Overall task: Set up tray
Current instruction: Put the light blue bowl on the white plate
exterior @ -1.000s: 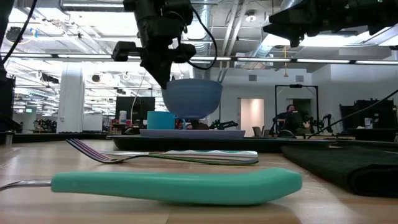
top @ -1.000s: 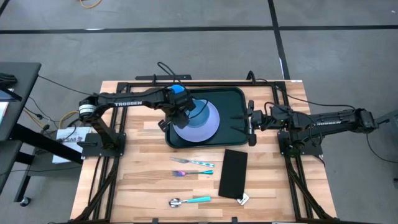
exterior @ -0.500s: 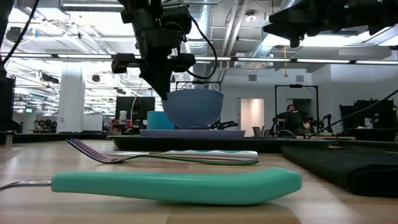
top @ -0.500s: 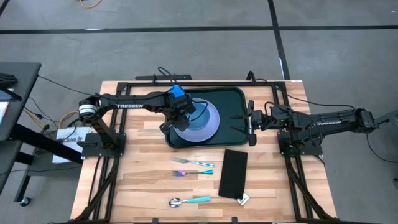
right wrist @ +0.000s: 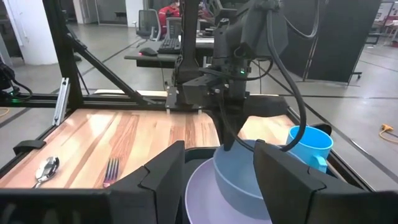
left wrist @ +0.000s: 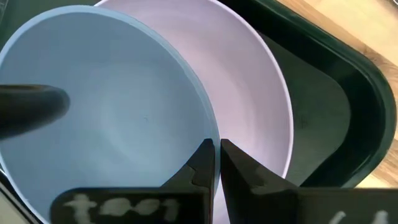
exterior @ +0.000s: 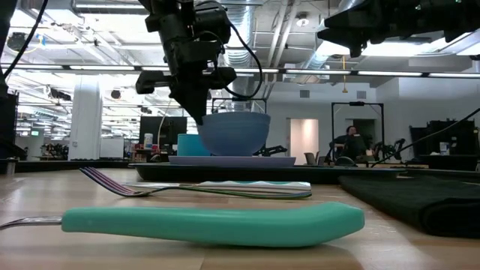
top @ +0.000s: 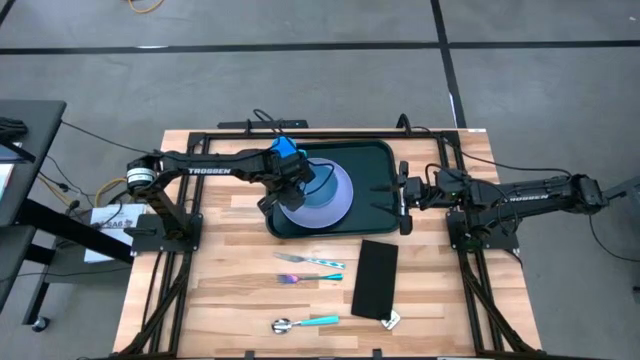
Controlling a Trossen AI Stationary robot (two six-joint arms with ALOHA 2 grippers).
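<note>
On the near part of the desk point(top: 230, 300), the spoon point(top: 305, 323), fork point(top: 310, 262) and black napkin point(top: 375, 279) lie outside the tray, so they look like the steps left. Farther back, the tray point(top: 375, 160) sits mid-desk and already carries the plate point(top: 340, 200), with a blue cup point(right wrist: 309, 145) at its far side. The left tool point(top: 290, 185) has its fingers pinched together on the rim of the blue bowl point(exterior: 234, 131), which sits on or just above the plate. The right tool point(top: 402, 190) waits beside the tray's edge, fingers partly open and holding nothing.
</note>
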